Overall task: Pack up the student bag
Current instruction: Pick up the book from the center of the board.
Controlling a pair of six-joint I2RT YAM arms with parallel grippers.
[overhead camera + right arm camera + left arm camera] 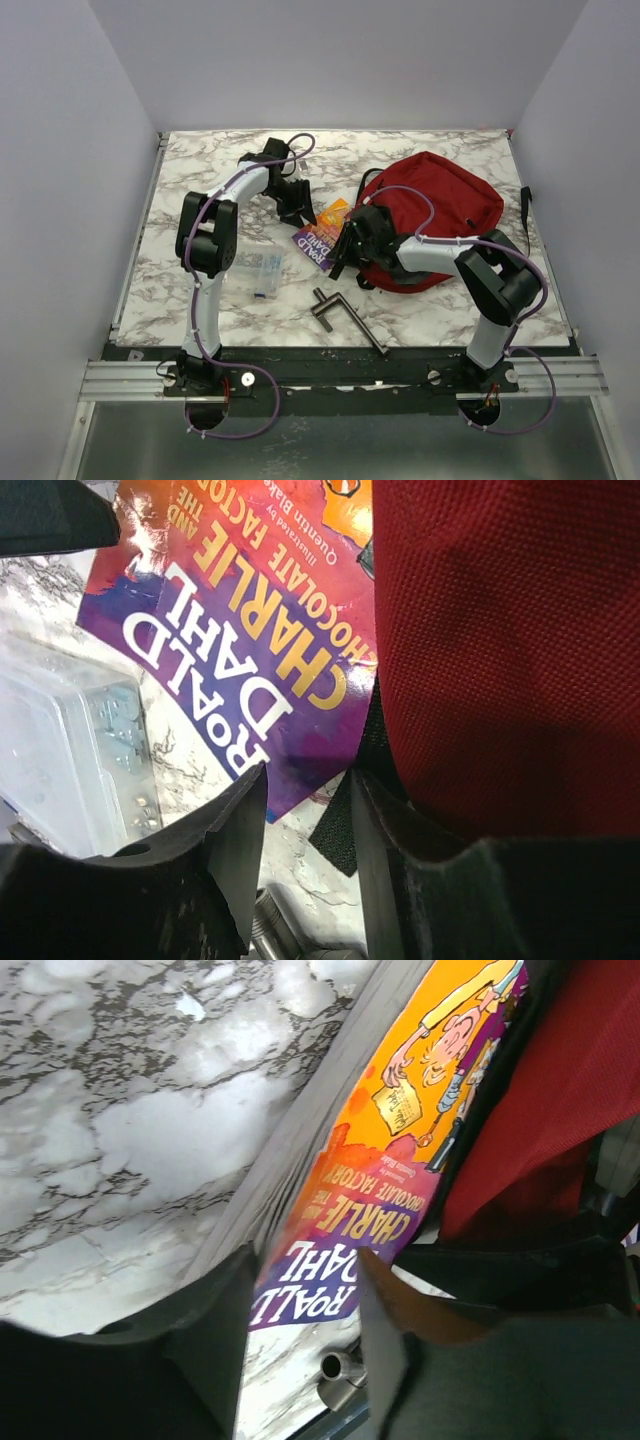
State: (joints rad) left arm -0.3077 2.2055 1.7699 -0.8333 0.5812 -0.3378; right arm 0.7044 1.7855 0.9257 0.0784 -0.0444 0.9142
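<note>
Dark-red fabric student bag (440, 200), slumped far right on marble table (200, 170), book (322, 238) at its left edge. Likely light, soft, floppy; coarse weave, not slippery; sags if pinched mid-panel. Better hold: black strap (338, 830) or bunched fold near edge. Left gripper (300, 1280) fingers apart astride book end, grasp unclear. Right gripper (305, 780) fingers parted at bag edge, clamping nothing.

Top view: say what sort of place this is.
Probably a robot lab test cell: plain white walls box in a marble-patterned table, a left arm and right arm are bolted to a rail, and a student bag and book lie there.
</note>
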